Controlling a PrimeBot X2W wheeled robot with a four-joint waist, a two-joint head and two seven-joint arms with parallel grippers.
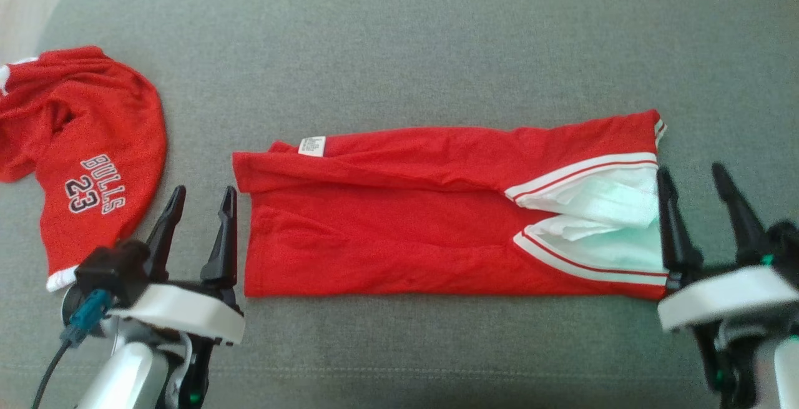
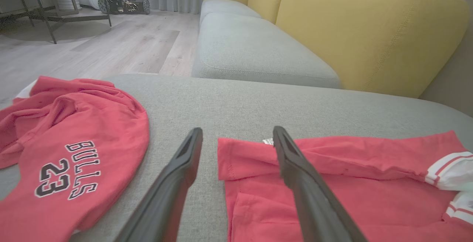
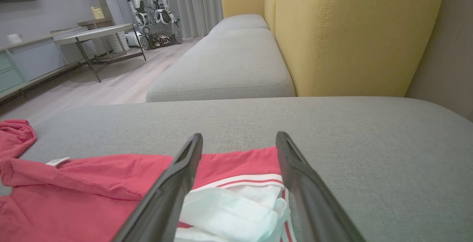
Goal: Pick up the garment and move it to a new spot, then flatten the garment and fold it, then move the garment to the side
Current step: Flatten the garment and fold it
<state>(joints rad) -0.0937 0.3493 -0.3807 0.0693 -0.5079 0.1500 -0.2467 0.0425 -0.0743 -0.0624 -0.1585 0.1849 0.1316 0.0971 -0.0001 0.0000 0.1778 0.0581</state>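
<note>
On the grey sofa cushion (image 1: 437, 53) our red, white-trimmed folded garment (image 1: 406, 228) lies centred; left gripper (image 1: 203, 192) and right gripper (image 1: 690, 168) flank it, wide and empty. If we pinch one layer, it may unfold.

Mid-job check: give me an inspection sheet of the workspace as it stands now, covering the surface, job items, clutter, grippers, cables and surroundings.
Surface: grey cushion, flat, carrying both garments.
Job's things: red garment lies lengthwise in the middle, folded over itself; white label at its left end, white trim and pale lining at its right end.
Clutter: crumpled red jersey printed BULLS 23, at the cushion's left edge, apart from the garment.
Grippers: left gripper open at the garment's left end; right gripper open at its right end; neither holds anything; contact unclear.
Cables: dark cable with a teal plug hangs from the left wrist.
Surroundings: yellow backrest, wooden floor, table, another robot by the curtains.
</note>
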